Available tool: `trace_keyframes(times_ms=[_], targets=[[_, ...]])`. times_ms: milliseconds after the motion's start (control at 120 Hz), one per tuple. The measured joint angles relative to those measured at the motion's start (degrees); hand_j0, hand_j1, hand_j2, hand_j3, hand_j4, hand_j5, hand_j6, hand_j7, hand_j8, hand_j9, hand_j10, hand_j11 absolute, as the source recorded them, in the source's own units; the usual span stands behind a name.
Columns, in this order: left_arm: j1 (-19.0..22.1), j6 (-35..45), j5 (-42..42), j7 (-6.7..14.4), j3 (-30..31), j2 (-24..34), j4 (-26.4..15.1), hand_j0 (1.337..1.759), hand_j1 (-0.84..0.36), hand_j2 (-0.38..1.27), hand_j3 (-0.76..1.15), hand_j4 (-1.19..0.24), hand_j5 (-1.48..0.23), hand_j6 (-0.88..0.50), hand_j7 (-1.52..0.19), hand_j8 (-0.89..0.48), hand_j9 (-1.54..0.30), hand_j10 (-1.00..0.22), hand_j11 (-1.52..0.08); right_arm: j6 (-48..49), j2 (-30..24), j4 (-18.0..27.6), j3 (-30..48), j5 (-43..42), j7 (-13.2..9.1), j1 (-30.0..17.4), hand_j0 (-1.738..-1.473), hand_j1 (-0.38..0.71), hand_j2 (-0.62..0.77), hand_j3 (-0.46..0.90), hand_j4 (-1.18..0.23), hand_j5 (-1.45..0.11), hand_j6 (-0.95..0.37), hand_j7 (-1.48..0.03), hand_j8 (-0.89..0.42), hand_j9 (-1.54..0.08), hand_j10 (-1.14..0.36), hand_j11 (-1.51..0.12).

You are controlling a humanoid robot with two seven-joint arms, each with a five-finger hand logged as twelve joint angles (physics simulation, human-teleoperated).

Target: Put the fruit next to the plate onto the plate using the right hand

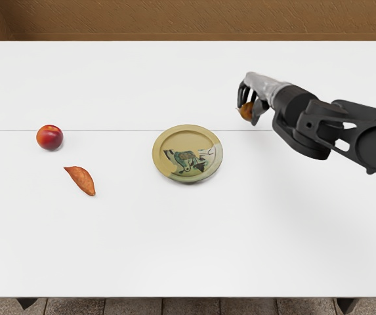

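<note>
The right hand (pixel 254 96) has its fingers curled around a small orange fruit (pixel 246 111), to the right of the plate (pixel 161 146) and apart from it, over the white surface (pixel 188 249).

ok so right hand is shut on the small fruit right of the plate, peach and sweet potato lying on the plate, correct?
Not quite. The head view shows the peach and sweet potato lying on the table left of the plate, not on it. The right hand is shut on the small fruit right of the plate.
</note>
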Motion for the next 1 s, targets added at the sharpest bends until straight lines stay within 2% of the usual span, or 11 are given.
trace_keyframes(times_ms=[283, 600, 1000], targets=[[0.0, 0.0, 0.0, 0.0, 0.0, 0.0, 0.0, 1.658, 0.35, 0.0, 0.0, 0.0, 0.0, 0.0, 0.0, 0.0, 0.0, 0.0, 0.0, -1.07, 1.77, 2.85, 0.07, -0.02, 0.01, 0.63, -1.658, 0.41, 0.58, 0.0, -0.83, -1.23, -0.44, -1.13, -0.34, -1.19, -0.84, -1.2], [0.0, 0.0, 0.0, 0.0, 0.0, 0.0, 0.0, 1.658, 0.35, 0.0, 0.0, 0.0, 0.0, 0.0, 0.0, 0.0, 0.0, 0.0, 0.0, -1.81, 6.71, 3.61, 0.07, -0.13, 0.01, 0.66, -1.658, 0.43, 0.56, 0.0, -0.82, -1.25, -0.41, -1.13, -0.31, -1.19, -0.84, -1.2], [0.0, 0.01, 0.0, 0.0, 0.0, 0.0, 0.0, 1.658, 0.35, 0.0, 0.0, 0.0, 0.0, 0.0, 0.0, 0.0, 0.0, 0.0, 0.0, -6.48, 8.49, 6.79, -0.86, -1.16, 0.0, -0.95, -1.658, 0.39, 0.57, 0.0, -0.83, -1.22, -0.47, -1.13, -0.38, -1.18, -0.85, -1.19]])
